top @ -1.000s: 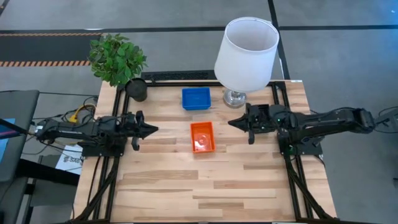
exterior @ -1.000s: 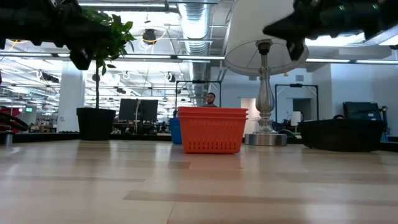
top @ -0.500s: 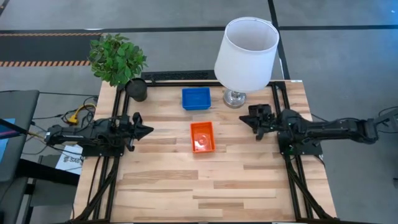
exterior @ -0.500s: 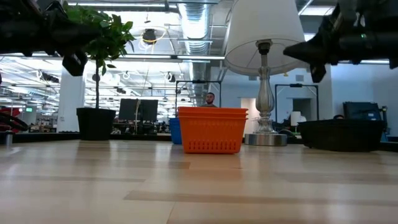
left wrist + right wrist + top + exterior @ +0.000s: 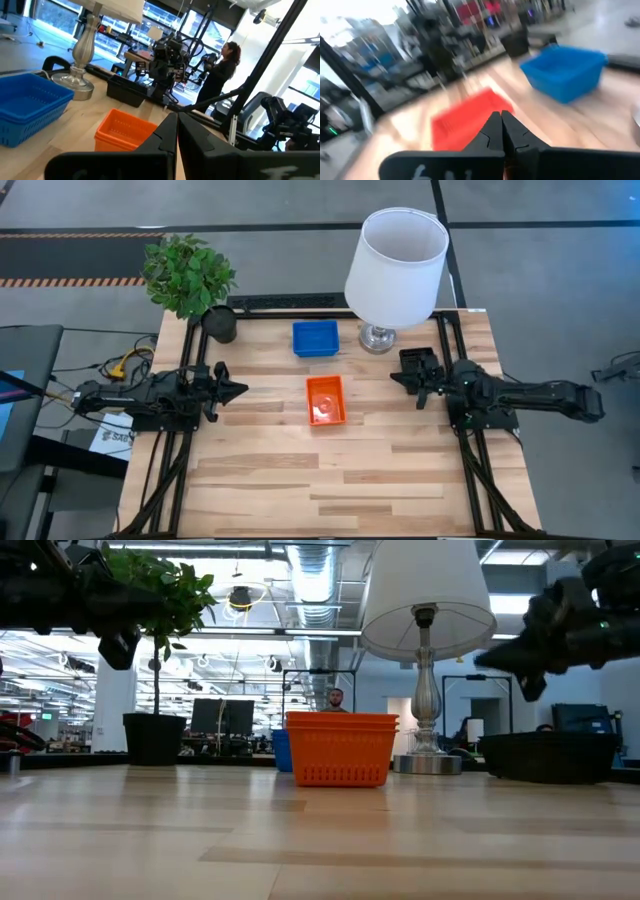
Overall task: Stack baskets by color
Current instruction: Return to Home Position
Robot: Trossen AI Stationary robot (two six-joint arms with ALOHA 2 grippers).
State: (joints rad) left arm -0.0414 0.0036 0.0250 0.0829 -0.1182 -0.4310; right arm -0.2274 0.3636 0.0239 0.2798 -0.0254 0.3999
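On right, low view shows black baskets [image 5: 548,755] side-on; left hand [image 5: 240,389], right hand [image 5: 395,378] clenched, empty.

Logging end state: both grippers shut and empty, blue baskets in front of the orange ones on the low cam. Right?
No. In the low view the orange baskets stand in front, the blue baskets behind them. Left gripper and right gripper are shut and empty.

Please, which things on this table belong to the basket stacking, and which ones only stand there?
Belong to the job:
- blue basket
- orange basket stack
- black basket, beside the right gripper
- left gripper, over the table's left side

Only standing there:
- white lamp
- potted plant
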